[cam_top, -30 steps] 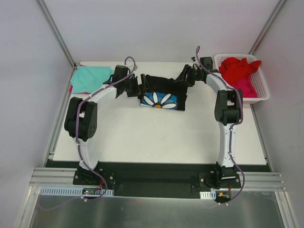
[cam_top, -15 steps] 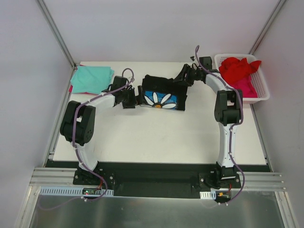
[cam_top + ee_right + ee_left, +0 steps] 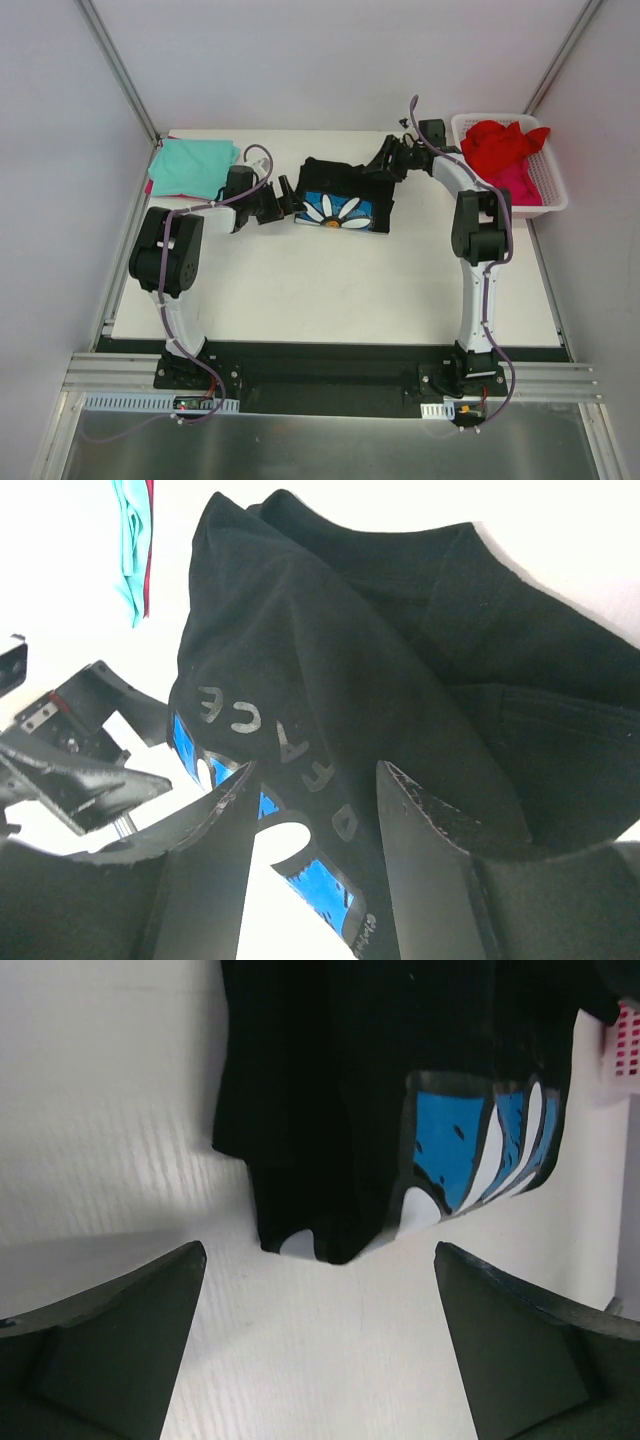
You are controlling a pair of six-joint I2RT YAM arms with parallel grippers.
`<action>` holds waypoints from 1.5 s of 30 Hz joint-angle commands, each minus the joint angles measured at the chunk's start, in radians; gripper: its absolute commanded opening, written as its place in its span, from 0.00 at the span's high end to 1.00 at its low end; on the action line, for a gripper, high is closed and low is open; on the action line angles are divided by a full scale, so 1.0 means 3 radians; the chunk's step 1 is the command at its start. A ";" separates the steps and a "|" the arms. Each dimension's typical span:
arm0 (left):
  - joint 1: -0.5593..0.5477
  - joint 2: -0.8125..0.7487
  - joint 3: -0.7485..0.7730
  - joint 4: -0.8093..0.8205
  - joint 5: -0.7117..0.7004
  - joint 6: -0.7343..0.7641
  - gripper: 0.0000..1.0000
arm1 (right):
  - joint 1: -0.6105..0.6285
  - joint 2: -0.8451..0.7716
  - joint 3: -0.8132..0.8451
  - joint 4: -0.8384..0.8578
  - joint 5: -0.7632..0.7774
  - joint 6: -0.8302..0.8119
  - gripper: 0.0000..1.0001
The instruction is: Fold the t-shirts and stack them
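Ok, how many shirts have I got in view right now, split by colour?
black shirt: 1
teal shirt: 1
red shirt: 1
pink shirt: 1
Total: 4 shirts. A red edge under the teal one may be another; cannot tell.

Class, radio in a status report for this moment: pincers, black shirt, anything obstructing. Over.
Left pincer open, empty, facing black t-shirt. Right pincer over its far edge, grip unclear. Shirt bunched, flower print showing. Nothing in the way.
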 commanded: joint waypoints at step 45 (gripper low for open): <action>0.0087 0.0601 -0.0064 0.1549 0.0803 -0.0983 0.91 | 0.0070 -0.0465 -0.0658 0.0731 -0.0639 0.0525 0.81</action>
